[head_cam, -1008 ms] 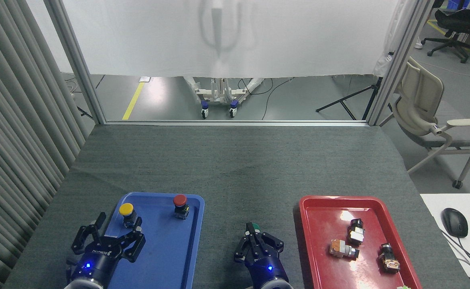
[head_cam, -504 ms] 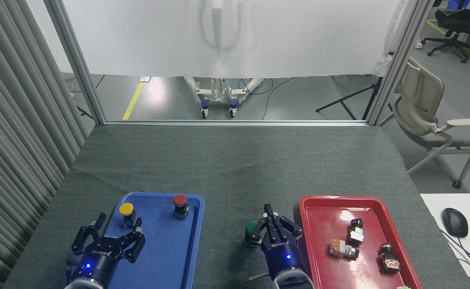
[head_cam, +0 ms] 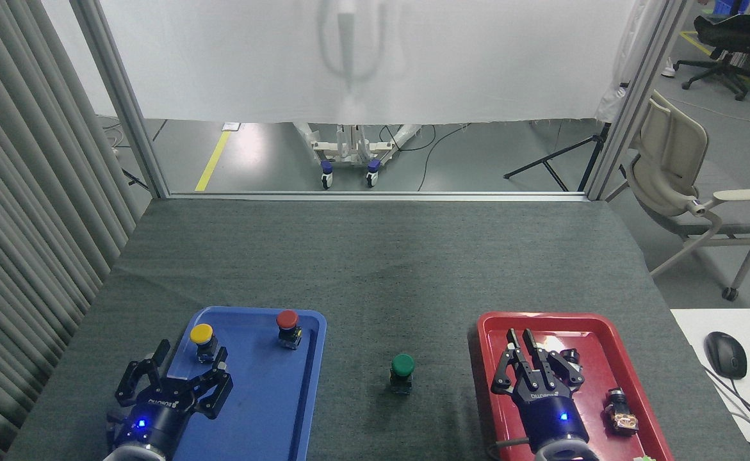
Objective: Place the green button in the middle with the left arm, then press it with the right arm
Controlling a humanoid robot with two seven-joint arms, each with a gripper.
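The right pincer [head_cam: 523, 337] hangs over the red tray [head_cam: 631, 358], arm rising from the bottom edge, its two fingers pointing away from the robot and drawn nearly together with only a thin gap, gripping nothing. The left pincer [head_cam: 179, 368] sits over the near left corner of the blue tray [head_cam: 298, 410], fingers spread wide and empty. Half a second ago the right pincer stood against the green button [head_cam: 403, 367]; now it has swung off to the right, and the button stands alone and upright on the bare grey table [head_cam: 375, 269], well left of that pincer, between the trays. The yellow button [head_cam: 202, 338] is just beyond the left pincer, the red button [head_cam: 287, 324] further right. The right arm hides some of the small switches in the red tray
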